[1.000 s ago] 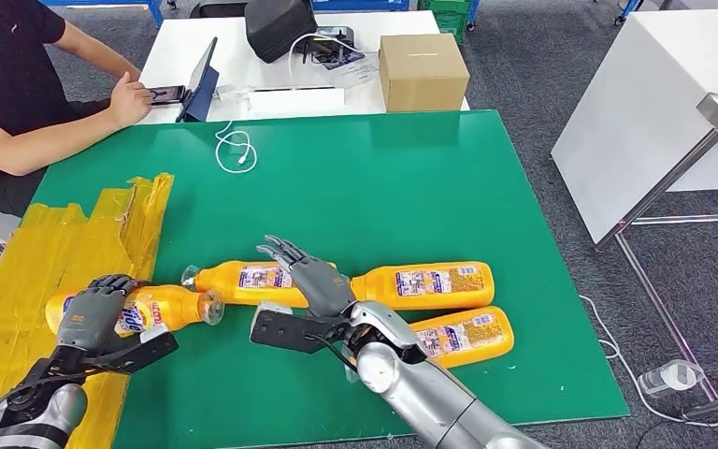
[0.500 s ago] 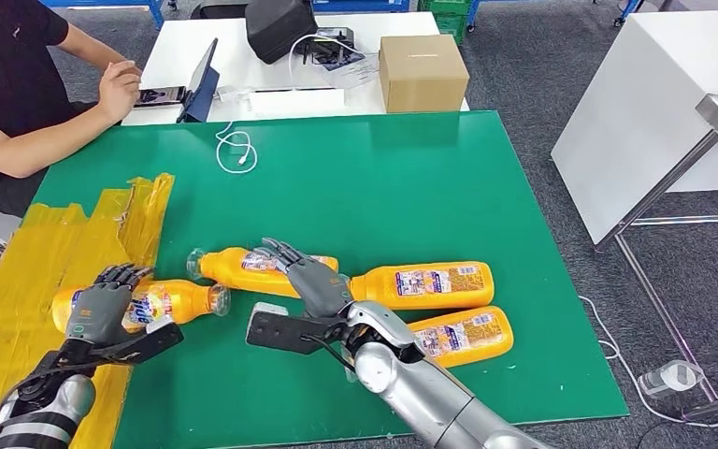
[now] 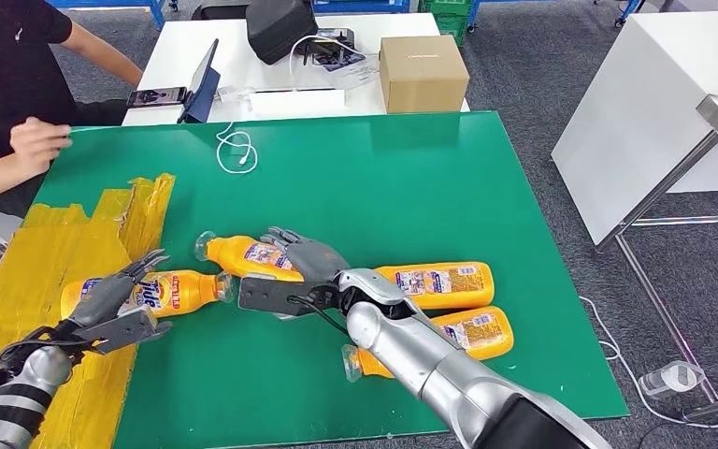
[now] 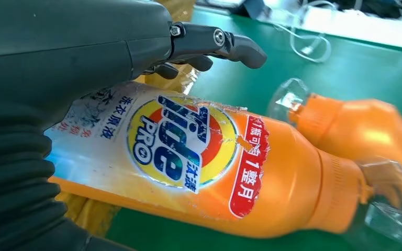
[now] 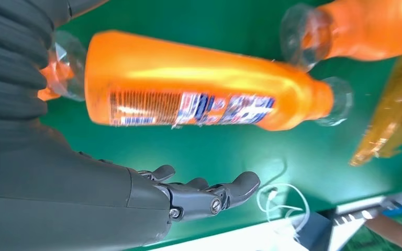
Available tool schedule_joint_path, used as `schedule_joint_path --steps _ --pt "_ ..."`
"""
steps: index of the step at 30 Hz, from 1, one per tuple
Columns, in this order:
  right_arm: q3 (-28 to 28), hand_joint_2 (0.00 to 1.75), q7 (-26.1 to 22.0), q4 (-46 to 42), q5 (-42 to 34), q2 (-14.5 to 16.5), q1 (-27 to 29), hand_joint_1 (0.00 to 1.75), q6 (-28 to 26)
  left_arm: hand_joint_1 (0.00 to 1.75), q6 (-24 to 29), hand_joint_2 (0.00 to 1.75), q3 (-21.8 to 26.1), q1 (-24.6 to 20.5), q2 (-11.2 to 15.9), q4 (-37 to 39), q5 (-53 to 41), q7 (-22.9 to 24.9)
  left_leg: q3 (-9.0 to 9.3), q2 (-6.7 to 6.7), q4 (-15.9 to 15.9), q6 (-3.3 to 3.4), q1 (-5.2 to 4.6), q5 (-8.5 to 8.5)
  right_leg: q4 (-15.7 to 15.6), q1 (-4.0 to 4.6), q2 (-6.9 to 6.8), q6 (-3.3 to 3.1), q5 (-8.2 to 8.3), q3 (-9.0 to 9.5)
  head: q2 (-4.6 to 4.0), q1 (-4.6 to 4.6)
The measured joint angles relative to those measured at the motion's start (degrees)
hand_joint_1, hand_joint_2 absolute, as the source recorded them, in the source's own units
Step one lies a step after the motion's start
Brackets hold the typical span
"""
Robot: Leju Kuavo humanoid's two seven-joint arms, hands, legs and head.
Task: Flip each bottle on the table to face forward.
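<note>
Rolled since a second ago, the left bottle (image 3: 164, 293) shows its front label beside my left robot hand (image 3: 112, 297) — spread. Right robot hand (image 3: 304, 254) spread over the second bottle (image 3: 243, 255) — smooth, rigid plastic; not gripped.

On the green desk (image 3: 383, 178) lie four orange bottles; the leftmost bottle (image 3: 164, 292) shows its front label, and the left hand (image 3: 112, 297) hovers over its near end with fingers (image 3: 147, 262) spread; the second bottle (image 3: 243, 255) lies tilted, the right hand (image 3: 307, 259) over its body; two more bottles (image 3: 439, 282) lie side by side to the right; yellow tape (image 3: 56, 253) covers the desk's left part; a person's hand (image 3: 35, 142) hovers at the far left edge.
</note>
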Motion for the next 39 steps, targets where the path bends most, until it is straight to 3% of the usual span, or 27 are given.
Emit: schedule_joint_path --steps 8,17,32,38,39 --pt "0.0 1.75 0.8 8.5 -0.1 2.2 -4.6 0.00 0.3 0.00 -5.9 0.00 -1.1 -0.2 1.7 -0.5 11.6 -3.6 -0.02 0.01 0.0 0.00 0.00 0.00 0.0 0.00 0.01 0.00 0.00 -0.02 0.00 0.01" --pt "0.0 1.75 1.6 13.8 0.4 3.5 -5.8 0.00 0.6 0.00 -13.4 0.00 2.3 3.2 -0.7 -7.6 31.8 -4.0 -0.05 0.05 0.0 0.00 0.00 0.00 0.0 0.00 0.03 0.00 0.00 -0.09 0.00 0.01" --pt "0.0 1.75 2.0 17.0 0.9 3.8 -5.1 0.00 1.0 0.00 -16.3 0.00 6.2 4.5 -3.1 -10.7 34.0 -4.0 -0.06 0.04 0.0 0.00 0.01 0.00 0.0 0.01 0.03 0.00 0.00 -0.10 0.00 0.01" --pt "0.0 1.75 4.2 18.6 1.9 4.1 -4.7 0.00 1.6 0.00 -15.7 0.00 6.5 4.3 -4.2 -10.8 33.0 -4.0 -0.07 0.06 0.0 0.00 0.01 0.00 0.0 0.01 0.04 0.00 0.00 -0.13 0.00 0.02" --pt "0.0 1.75 4.7 18.8 2.3 4.3 -4.6 0.15 1.9 0.00 -15.4 0.00 6.4 4.2 -4.4 -10.8 32.6 -4.0 -0.06 0.06 0.0 0.00 0.01 0.00 0.0 0.01 0.05 0.00 0.00 -0.13 0.00 0.02"
